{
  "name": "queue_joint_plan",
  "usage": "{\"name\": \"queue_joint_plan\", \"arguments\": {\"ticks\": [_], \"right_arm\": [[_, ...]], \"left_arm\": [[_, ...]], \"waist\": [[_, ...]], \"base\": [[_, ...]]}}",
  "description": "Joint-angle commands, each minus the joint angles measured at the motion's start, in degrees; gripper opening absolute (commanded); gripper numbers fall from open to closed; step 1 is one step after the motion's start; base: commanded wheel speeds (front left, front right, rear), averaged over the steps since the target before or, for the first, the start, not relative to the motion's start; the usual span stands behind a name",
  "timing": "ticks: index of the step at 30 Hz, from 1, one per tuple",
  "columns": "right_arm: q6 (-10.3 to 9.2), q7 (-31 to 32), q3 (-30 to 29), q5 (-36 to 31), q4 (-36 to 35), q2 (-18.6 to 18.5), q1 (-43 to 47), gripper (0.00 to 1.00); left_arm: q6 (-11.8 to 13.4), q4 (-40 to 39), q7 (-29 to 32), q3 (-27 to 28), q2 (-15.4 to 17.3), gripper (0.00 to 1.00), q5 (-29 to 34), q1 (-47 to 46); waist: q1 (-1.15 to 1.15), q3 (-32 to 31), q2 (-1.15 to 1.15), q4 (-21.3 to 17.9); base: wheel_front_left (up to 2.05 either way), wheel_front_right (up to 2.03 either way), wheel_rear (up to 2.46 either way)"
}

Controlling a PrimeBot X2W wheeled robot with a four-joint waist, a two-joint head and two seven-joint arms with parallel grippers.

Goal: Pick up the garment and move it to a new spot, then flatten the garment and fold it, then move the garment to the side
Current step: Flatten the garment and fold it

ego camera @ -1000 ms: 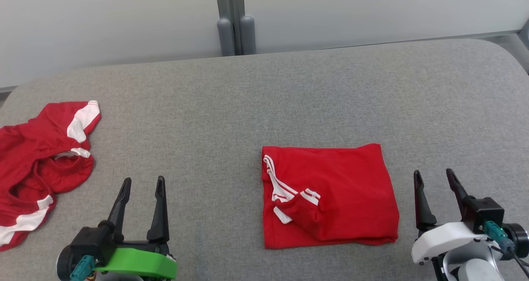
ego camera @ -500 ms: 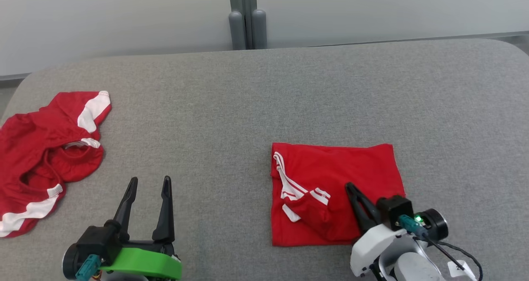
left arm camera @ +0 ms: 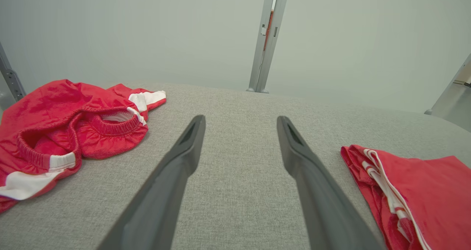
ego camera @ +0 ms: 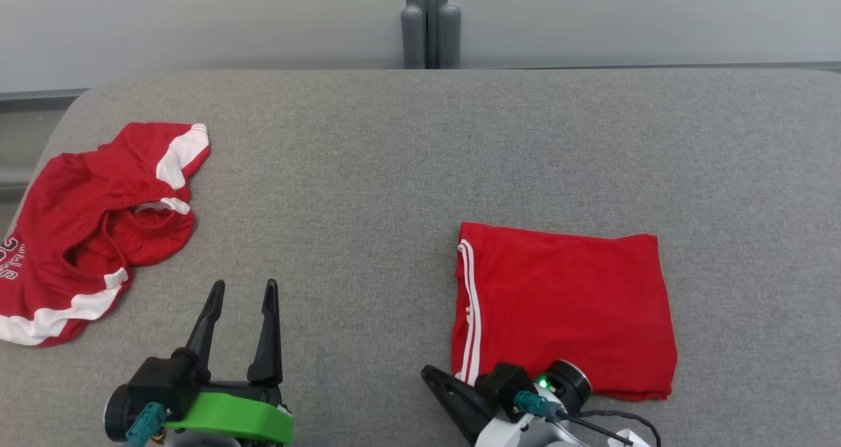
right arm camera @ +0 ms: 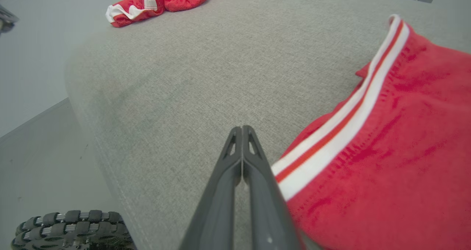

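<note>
1. The folded garment (ego camera: 565, 309) lies flat on the grey desk (ego camera: 368, 171). It is right of the middle and towards my near edge, with its white-striped side facing left.
2. The right end effector (ego camera: 430, 373) sits at the garment's near left corner. Its fingers are pressed together with nothing between them, and they point away and to the left over bare desk.
3. In the right wrist view the striped edge of the garment runs right up against one finger. I cannot tell whether the finger presses on the cloth.
4. The left end effector (ego camera: 243, 288) is spread wide and empty, fingers pointing away from me over bare desk. It is well apart from the folded garment, which shows off to its right in the left wrist view.
5. A heap of crumpled red clothes (ego camera: 98, 223) with white bands lies at the desk's far left edge, well apart from both end effectors.
</note>
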Motion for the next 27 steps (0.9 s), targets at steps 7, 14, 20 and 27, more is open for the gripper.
{"name": "queue_joint_plan", "arguments": {"ticks": [7, 14, 20, 27], "right_arm": [[-0.09, -0.7, -2.4, 3.6, -6.7, -0.3, -2.8, 0.00], [-0.09, -0.6, -21.0, -1.9, -24.1, -0.3, 4.7, 1.00], [-0.08, -0.6, -32.6, -6.8, -31.1, -0.7, 11.0, 1.00], [-0.08, -0.6, -39.2, -6.0, -28.0, -2.3, 13.3, 1.00]], "left_arm": [[0.0, -0.2, -0.2, 1.1, 0.1, 1.00, 0.0, 0.1], [0.0, -0.7, -0.2, 2.6, 0.1, 1.00, 0.1, 0.5], [0.0, -0.7, -0.2, 4.1, 0.1, 1.00, -0.1, 1.3], [0.0, -0.2, -0.2, 5.9, 0.1, 1.00, 0.7, 2.2]], "waist": [[0.00, -0.4, 0.00, -1.4], [0.00, -0.8, 0.00, -4.0], [0.00, -1.7, 0.00, -6.8], [0.00, -3.7, 0.00, -8.4]], "base": [[0.00, 0.00, 0.00], [0.00, 0.00, 0.00], [0.00, 0.00, 0.00], [0.00, 0.00, 0.00]]}}
